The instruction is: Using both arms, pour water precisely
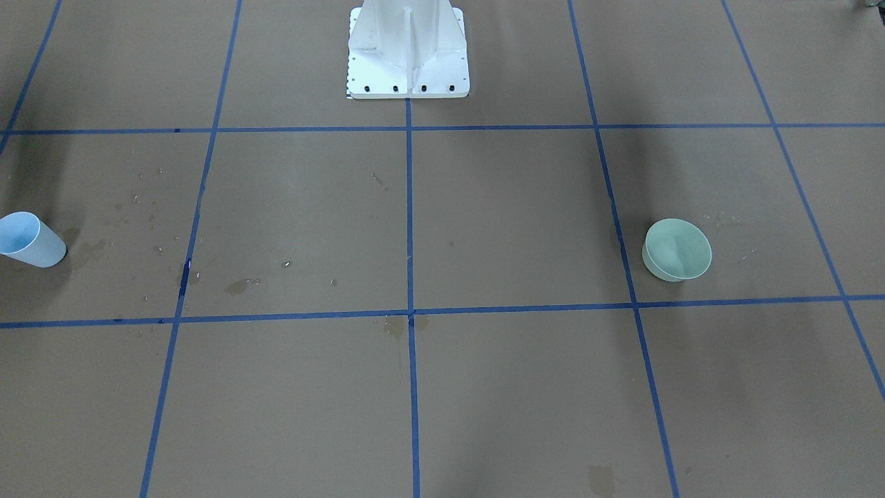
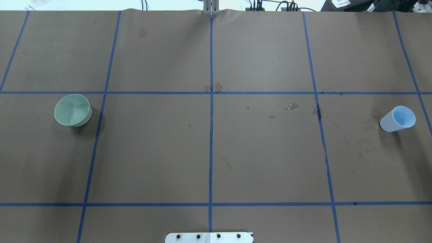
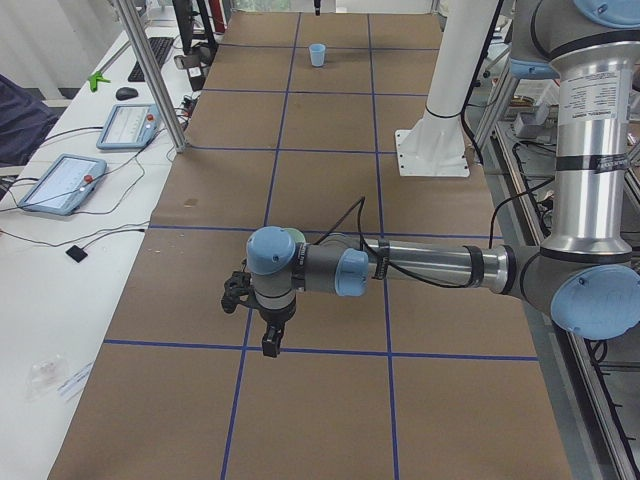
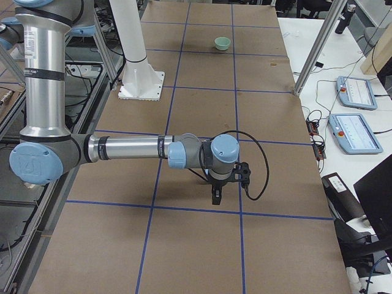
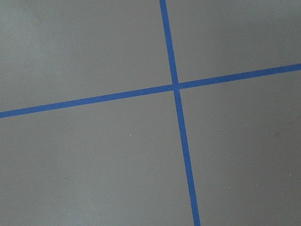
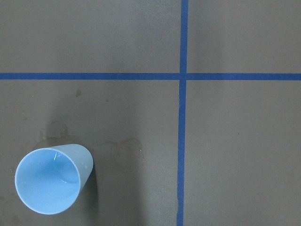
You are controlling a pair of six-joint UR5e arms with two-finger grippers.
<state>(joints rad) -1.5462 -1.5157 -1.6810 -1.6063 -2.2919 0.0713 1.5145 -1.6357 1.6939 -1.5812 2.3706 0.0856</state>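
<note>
A light blue cup (image 2: 398, 118) stands upright at the table's right end, and my right wrist view looks straight down into the cup (image 6: 49, 181). Whether it holds the water I cannot tell. A pale green bowl (image 2: 72, 110) sits at the left end. Both arms show only in the side views. The left arm (image 3: 430, 268) reaches high over the paper, its gripper (image 3: 270, 340) pointing down. Likewise the right arm (image 4: 128, 148) stretches out with its gripper (image 4: 215, 195) pointing down near the cup's spot. Whether either gripper is open or shut I cannot tell.
Brown paper with a blue tape grid (image 5: 175, 86) covers the table. The white pedestal (image 1: 408, 62) stands at the robot's edge. Dried stains and droplets (image 2: 292, 107) dot the right half. Tablets (image 3: 60, 183) and metal posts (image 3: 150, 70) line the operators' side.
</note>
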